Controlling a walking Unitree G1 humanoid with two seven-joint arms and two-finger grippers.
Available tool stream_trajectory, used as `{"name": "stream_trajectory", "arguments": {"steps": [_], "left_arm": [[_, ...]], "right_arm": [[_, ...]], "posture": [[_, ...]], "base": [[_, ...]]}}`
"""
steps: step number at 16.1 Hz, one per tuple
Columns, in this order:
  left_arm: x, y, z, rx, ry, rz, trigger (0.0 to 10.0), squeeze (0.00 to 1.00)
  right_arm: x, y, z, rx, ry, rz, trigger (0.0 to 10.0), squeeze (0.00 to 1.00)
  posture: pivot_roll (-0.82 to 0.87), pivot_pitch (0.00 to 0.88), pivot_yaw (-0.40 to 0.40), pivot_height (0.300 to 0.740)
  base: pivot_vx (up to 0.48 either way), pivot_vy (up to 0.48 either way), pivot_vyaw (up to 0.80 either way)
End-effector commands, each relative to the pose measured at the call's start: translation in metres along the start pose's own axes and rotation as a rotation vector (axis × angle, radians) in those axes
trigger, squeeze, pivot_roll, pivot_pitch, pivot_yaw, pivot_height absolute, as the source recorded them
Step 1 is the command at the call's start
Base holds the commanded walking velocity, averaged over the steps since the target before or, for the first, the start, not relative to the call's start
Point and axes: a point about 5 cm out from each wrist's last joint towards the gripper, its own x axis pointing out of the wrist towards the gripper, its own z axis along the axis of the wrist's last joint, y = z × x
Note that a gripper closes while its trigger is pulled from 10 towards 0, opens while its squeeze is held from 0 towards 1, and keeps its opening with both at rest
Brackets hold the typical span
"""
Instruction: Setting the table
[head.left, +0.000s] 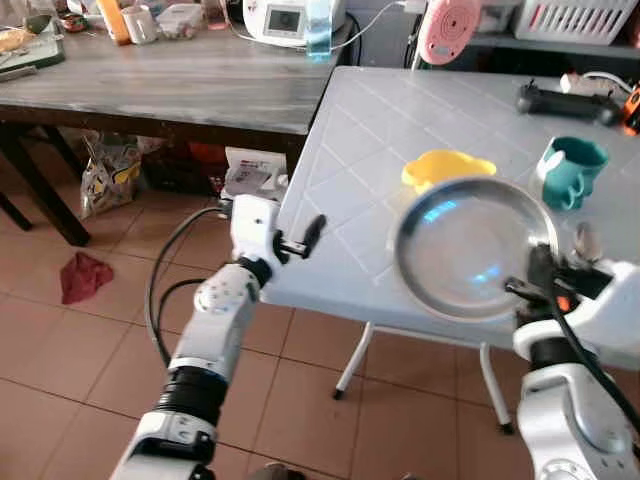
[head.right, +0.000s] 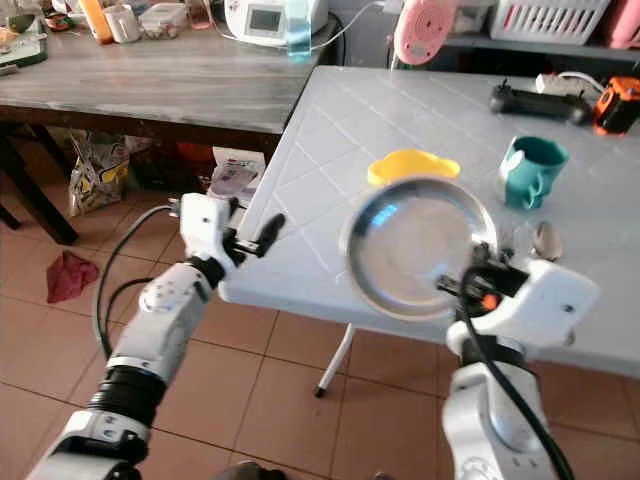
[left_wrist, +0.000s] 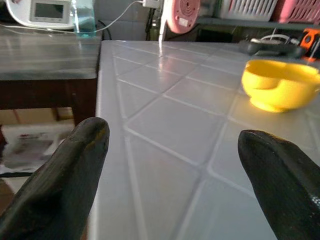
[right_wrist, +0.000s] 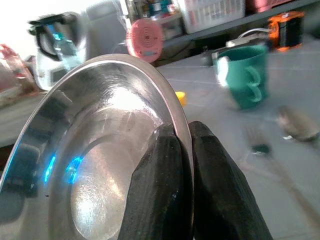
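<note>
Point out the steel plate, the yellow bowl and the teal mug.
steel plate (head.left: 470, 245), left eye view, centre of its dish.
yellow bowl (left_wrist: 279, 84), left wrist view, its outer wall.
teal mug (head.right: 530, 172), right eye view, its side.

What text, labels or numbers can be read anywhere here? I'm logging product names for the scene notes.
No text can be read.
White appliance on the wooden table: its screen is too small and blurred to read.
Printed packet under the wooden table: print too small to read.
Steel plate, teal mug, yellow bowl: no markings visible.
</note>
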Motion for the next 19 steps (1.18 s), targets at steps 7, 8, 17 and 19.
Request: {"name": "stream_trajectory", "arguments": {"steps": [7, 8, 17, 19], "left_arm": [[0.0027, -0.005, -0.0005, 0.001, 0.012, -0.035, 10.0, 0.0], [0.0027, -0.0056, -0.001, 0.002, 0.013, -0.036, 10.0, 0.0], [0.003, -0.0078, -0.0022, -0.006, 0.006, -0.021, 10.0, 0.0], [0.0022, -0.0081, -0.0028, -0.005, 0.004, -0.017, 10.0, 0.0]], "right_arm": [[-0.0023, -0.0015, 0.0015, 0.02, -0.015, -0.026, 10.0, 0.0], [-0.0021, -0.0016, 0.0016, 0.018, -0.016, -0.024, 10.0, 0.0], [0.0012, -0.0011, 0.0034, -0.005, -0.022, -0.003, 10.0, 0.0], [0.0027, 0.0018, 0.0033, -0.024, -0.022, 0.02, 10.0, 0.0]], "posture": [[-0.05, 0.115, 0.081, 0.714], [-0.05, 0.115, 0.079, 0.714], [-0.05, 0.108, 0.059, 0.714], [-0.04, 0.106, 0.055, 0.714]], "base": [[0.0, 0.265, -0.74], [0.0, 0.266, -0.75], [0.0, 0.273, -0.41], [0.0, 0.298, 0.0]]}}
